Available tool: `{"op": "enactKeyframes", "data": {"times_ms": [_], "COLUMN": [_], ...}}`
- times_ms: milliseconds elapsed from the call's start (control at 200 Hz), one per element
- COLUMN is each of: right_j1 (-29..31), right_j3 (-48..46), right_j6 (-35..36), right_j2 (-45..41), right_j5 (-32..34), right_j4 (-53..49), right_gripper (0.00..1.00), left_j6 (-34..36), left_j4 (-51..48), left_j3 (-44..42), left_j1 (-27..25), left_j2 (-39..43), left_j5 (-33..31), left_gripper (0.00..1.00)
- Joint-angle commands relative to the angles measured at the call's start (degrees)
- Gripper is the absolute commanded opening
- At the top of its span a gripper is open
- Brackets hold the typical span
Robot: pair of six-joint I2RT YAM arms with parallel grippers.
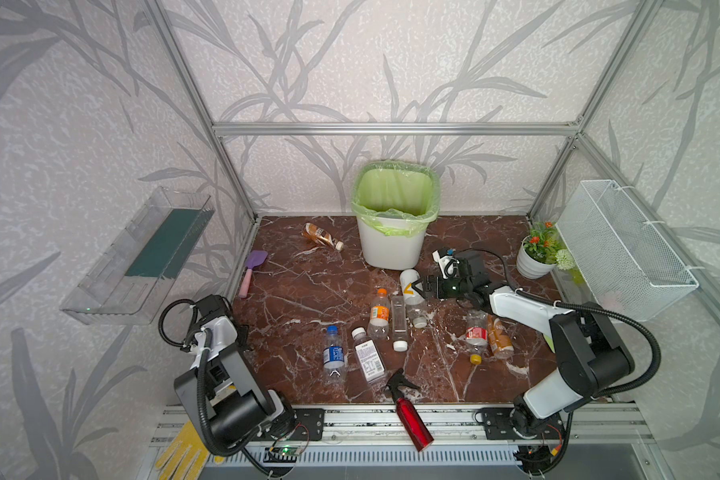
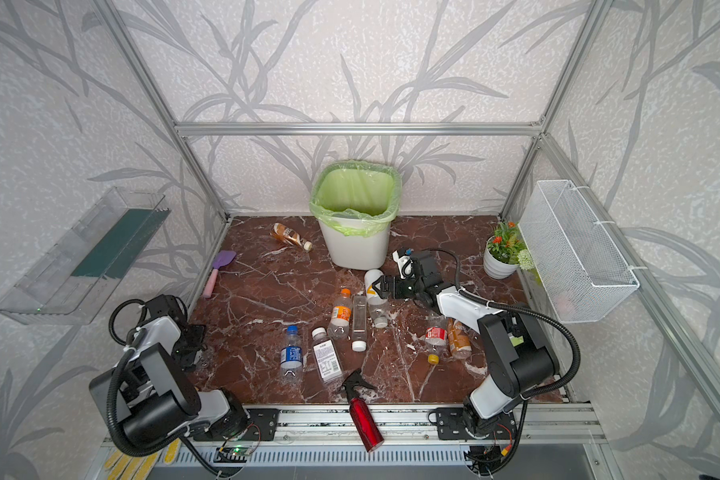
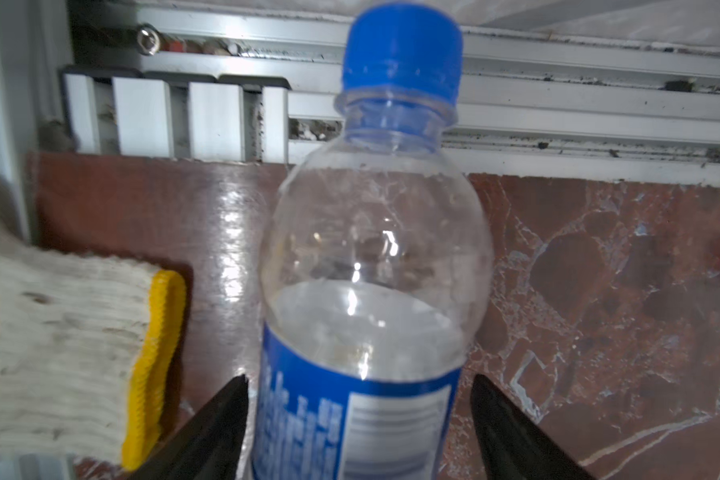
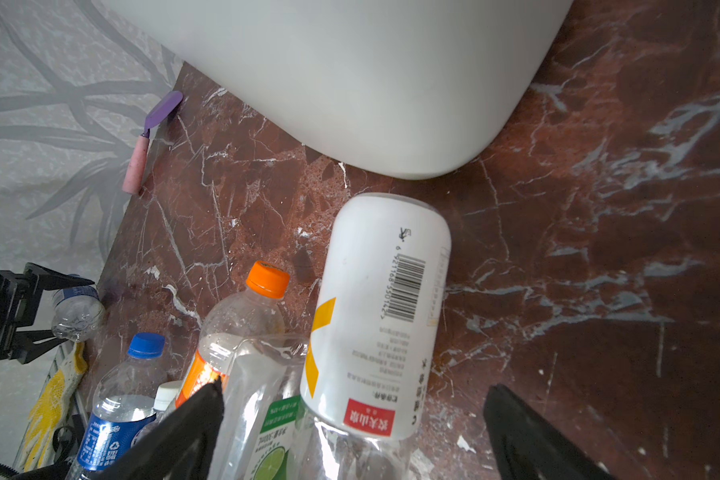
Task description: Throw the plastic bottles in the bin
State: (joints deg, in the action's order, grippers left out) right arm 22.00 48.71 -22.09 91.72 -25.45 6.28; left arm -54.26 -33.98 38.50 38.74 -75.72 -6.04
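The bin (image 1: 391,249), white with a green liner, stands at the back. Several plastic bottles lie mid-table: orange-capped (image 1: 379,313), white-labelled (image 1: 409,282), blue-labelled (image 1: 334,353) and red-labelled (image 1: 476,334), plus a brown one (image 1: 321,237) left of the bin. My right gripper (image 4: 355,386) is open wide over the white-labelled bottle (image 4: 375,316) and a lime-labelled one (image 4: 267,415). My left gripper (image 3: 359,376) has its jaws on either side of a blue-capped bottle (image 3: 375,257), with slim gaps showing. It sits at the front left corner, mostly hidden under its arm in both top views.
A red spray bottle (image 1: 408,411) lies across the front rail. A purple spatula (image 1: 252,270) lies at the left edge. A flower pot (image 1: 535,259) and wire basket (image 1: 624,249) are at the right. A work glove (image 3: 59,353) lies beside the left gripper.
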Motion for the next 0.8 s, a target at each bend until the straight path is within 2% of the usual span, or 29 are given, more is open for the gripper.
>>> {"op": "enactKeyframes", "data": {"times_ms": [0, 165, 385, 615, 795], "right_j1": [0.15, 0.13, 0.15, 0.02, -0.11], "right_j3": [-0.82, -1.13, -2.1, -2.66, -2.58], "right_j6": [-0.61, -0.51, -0.25, 1.13, 1.6], "right_j2": [0.3, -0.22, -1.87, -3.51, -3.57], "right_j5": [0.75, 1.46, 3.29, 5.96, 7.23], "right_j4": [1.5, 1.21, 0.55, -1.31, -1.87], "right_gripper": [0.98, 0.98, 0.98, 0.98, 0.98], "left_j6": [0.07, 0.52, 2.13, 7.97, 14.35], "left_j4": [3.16, 3.64, 5.33, 8.21, 11.0], "left_j3": [1.21, 1.87, 2.36, 2.65, 2.36], "left_j1": [-0.44, -3.86, -11.12, -17.62, -23.12], "left_j2": [-0.7, -1.22, -1.27, 1.13, 7.38], "left_j5": [1.3, -0.81, -3.23, -1.28, 1.69], "left_gripper": [0.78, 0.71, 0.63, 0.58, 0.57]}}
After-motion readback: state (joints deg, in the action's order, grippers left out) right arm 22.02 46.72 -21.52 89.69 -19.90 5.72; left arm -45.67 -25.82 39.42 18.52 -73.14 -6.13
